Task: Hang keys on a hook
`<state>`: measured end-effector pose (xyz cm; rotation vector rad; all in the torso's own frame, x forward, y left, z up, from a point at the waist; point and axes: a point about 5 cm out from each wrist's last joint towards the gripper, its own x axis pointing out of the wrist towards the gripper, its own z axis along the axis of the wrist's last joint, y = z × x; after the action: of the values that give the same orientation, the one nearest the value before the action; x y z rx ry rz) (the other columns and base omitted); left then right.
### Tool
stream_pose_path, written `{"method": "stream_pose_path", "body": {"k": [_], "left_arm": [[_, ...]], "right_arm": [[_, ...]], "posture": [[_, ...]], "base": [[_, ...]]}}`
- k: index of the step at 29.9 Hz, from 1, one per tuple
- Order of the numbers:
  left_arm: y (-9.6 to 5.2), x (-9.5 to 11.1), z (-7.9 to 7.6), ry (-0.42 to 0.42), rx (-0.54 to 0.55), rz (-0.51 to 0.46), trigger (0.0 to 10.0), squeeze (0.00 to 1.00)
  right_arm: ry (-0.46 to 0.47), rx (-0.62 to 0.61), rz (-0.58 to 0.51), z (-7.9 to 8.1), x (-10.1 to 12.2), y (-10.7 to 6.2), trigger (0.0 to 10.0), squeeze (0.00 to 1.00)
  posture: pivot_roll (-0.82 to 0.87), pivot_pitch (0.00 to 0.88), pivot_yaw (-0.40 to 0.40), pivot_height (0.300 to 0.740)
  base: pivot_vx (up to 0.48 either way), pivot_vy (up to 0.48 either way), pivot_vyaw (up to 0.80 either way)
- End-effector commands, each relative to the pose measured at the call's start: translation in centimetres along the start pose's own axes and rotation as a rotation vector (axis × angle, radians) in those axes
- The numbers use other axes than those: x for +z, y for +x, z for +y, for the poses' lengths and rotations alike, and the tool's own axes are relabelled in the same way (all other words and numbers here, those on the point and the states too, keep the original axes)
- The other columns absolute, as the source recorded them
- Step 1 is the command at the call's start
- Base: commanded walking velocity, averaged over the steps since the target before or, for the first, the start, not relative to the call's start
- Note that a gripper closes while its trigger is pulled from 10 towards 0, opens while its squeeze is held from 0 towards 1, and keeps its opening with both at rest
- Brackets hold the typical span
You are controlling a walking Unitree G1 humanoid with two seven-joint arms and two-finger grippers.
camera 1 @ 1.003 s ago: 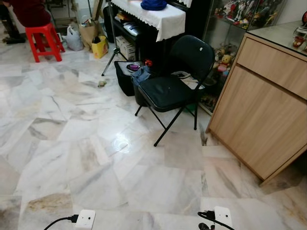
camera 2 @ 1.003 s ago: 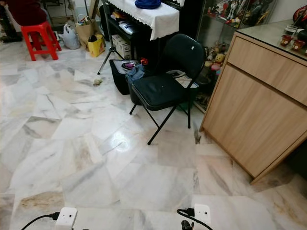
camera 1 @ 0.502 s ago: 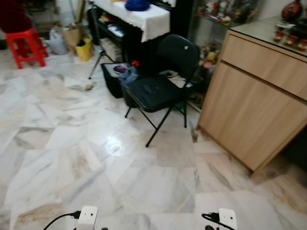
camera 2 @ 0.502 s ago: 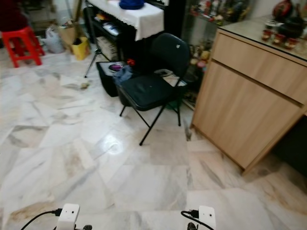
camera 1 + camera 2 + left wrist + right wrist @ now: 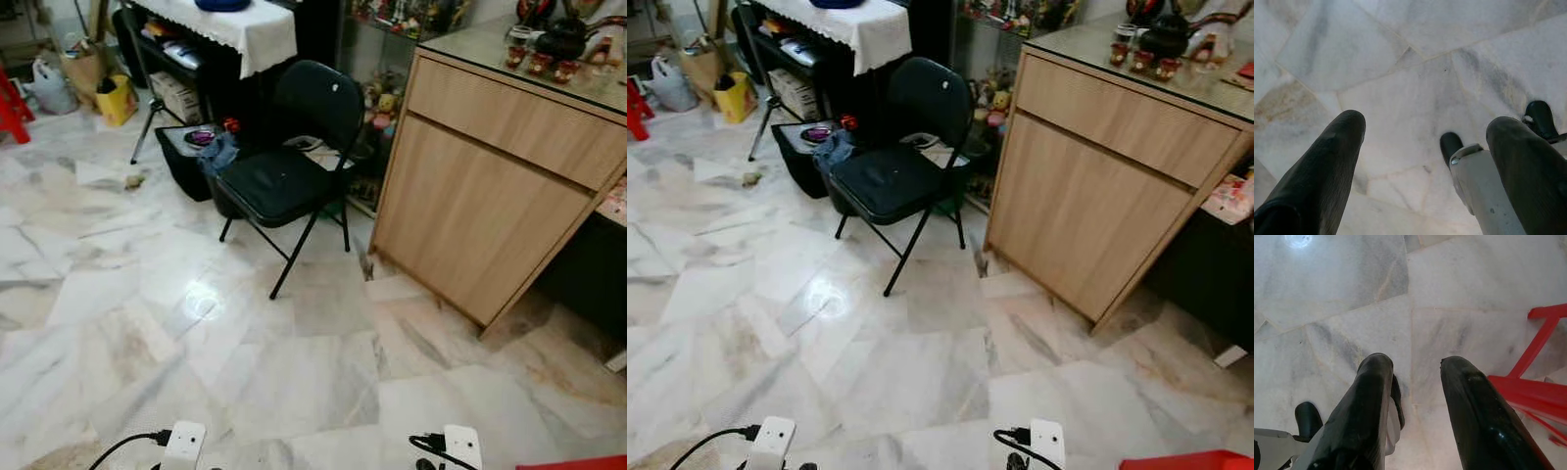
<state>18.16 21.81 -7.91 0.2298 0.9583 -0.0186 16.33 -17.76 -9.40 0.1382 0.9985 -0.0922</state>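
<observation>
Left eye view: a marble floor (image 5: 294, 382), a wooden cabinet (image 5: 490, 186) on the right and a black folding chair (image 5: 284, 166) beside it.

Behind the chair stands a dark shelf unit draped with a white lace-edged cloth (image 5: 240, 24), and a glass case of figurines (image 5: 377, 93) sits just beside the cabinet. A dark teapot and small cups (image 5: 1161, 39) rest on the cabinet's glass top. A red stool (image 5: 1537, 377) is on the floor near the right gripper (image 5: 1415, 406), whose two black fingers hang a narrow gap apart and hold nothing. The left gripper (image 5: 1425, 161) hangs over bare marble with its fingers spread wide, also holding nothing. I cannot make out keys or a hook anywhere in these views.
</observation>
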Motion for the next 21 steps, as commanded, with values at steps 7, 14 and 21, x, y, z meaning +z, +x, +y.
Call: {"method": "stream_pose_path", "body": {"k": [7,14,21], "left_arm": [[-0.06,-0.43,-0.11,0.014,0.003,0.015,10.0,0.0],[-0.03,-0.3,-0.12,0.007,0.006,0.009,10.0,0.0],[-0.02,-0.19,-0.03,0.001,0.01,0.005,10.0,0.0]], "right_arm": [[0.004,-0.011,0.011,-0.34,-0.5,-0.12,10.0,0.0],[-0.003,-0.01,0.01,-0.33,-0.44,-0.11,10.0,0.0],[0.0,-0.015,0.006,-0.43,-0.36,-0.11,10.0,0.0]], "posture": [[0.04,0.0,-0.036,0.74],[0.04,0.0,-0.038,0.74],[0.04,0.0,-0.039,0.74]], "base": [[0.0,-0.137,-0.77],[0.0,0.0,-0.77],[0.0,0.0,-0.77]]}}
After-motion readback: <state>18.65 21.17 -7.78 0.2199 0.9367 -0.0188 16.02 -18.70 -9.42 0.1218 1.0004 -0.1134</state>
